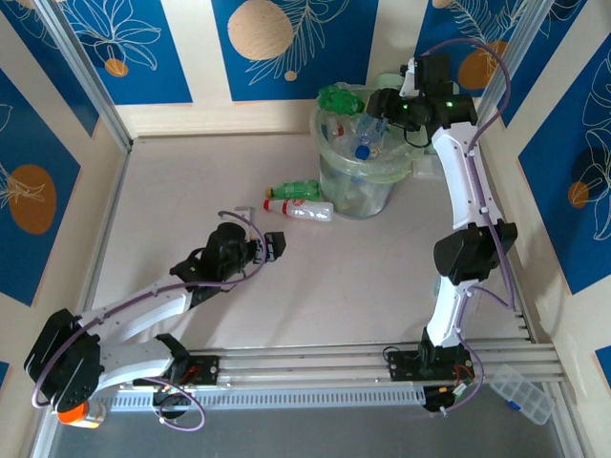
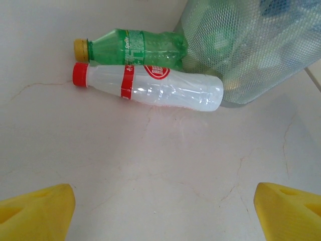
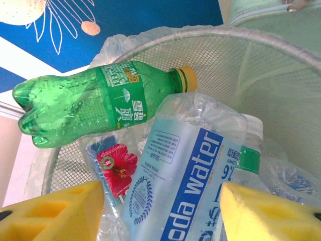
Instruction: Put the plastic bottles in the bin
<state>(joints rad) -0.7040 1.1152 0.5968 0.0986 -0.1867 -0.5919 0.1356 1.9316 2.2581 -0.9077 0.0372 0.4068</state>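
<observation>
The bin (image 1: 361, 198) stands at the back of the table, piled with plastic bottles. My right gripper (image 1: 375, 119) hangs over it. In the right wrist view its jaws (image 3: 161, 211) stand apart around a clear soda-water bottle (image 3: 185, 170); the left pad (image 3: 75, 211) is clear of it. A green bottle (image 3: 90, 103) rests across the mesh rim (image 3: 281, 70). On the table left of the bin (image 2: 251, 50) lie a green bottle (image 2: 140, 46) and a white red-capped bottle (image 2: 160, 90), side by side. My left gripper (image 1: 274, 246) is open, short of them, with bare table between its fingers (image 2: 37, 211).
A pale-green zipped case lies just behind the bin. A clear compartment box (image 1: 520, 391) sits at the near right corner and an orange-capped jar (image 1: 74, 412) at the near left. Metal rails (image 1: 315, 363) run along the front edge.
</observation>
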